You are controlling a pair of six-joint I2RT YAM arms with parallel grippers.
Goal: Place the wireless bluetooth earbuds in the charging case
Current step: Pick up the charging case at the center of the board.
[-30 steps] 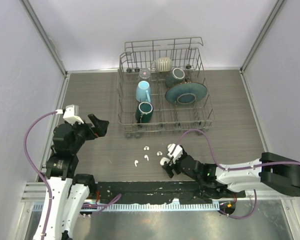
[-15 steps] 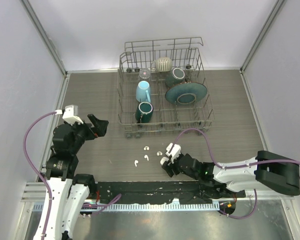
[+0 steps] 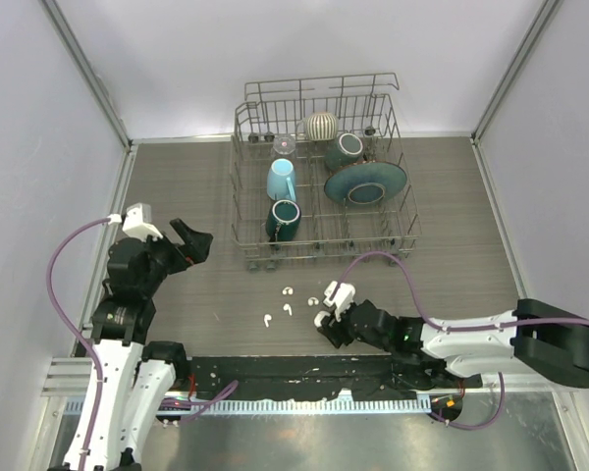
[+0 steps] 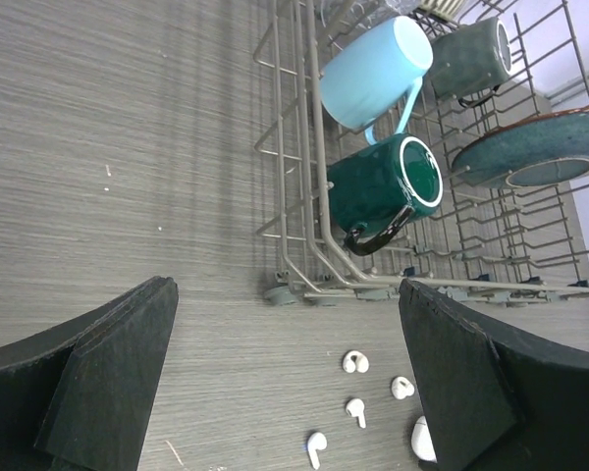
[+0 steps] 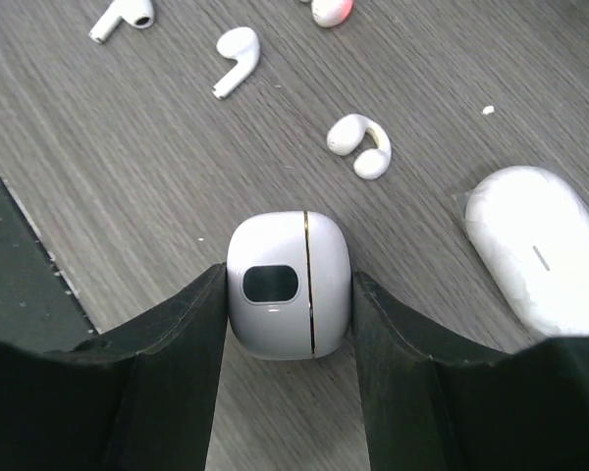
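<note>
Two stemmed white earbuds (image 5: 234, 54) (image 5: 123, 14) lie on the wood-grain table ahead of my right gripper (image 5: 289, 294). It is shut on a small rounded white charging case (image 5: 287, 245), lid closed, low over the table. In the top view the gripper (image 3: 326, 324) is right of the earbuds (image 3: 288, 308) (image 3: 268, 319). My left gripper (image 4: 285, 383) is open and empty, high at the left (image 3: 191, 240). It looks down on the same earbuds (image 4: 354, 407) (image 4: 316, 446).
Two clip-shaped white earpieces (image 5: 361, 145) (image 3: 288, 290) and an oblong white case (image 5: 535, 260) lie near the earbuds. A wire dish rack (image 3: 240, 186) with mugs (image 3: 283, 218), a plate and a bowl stands behind them. The black table edge (image 5: 20, 294) is close at the gripper's left.
My right gripper has barely moved. The left arm has barely shifted.
</note>
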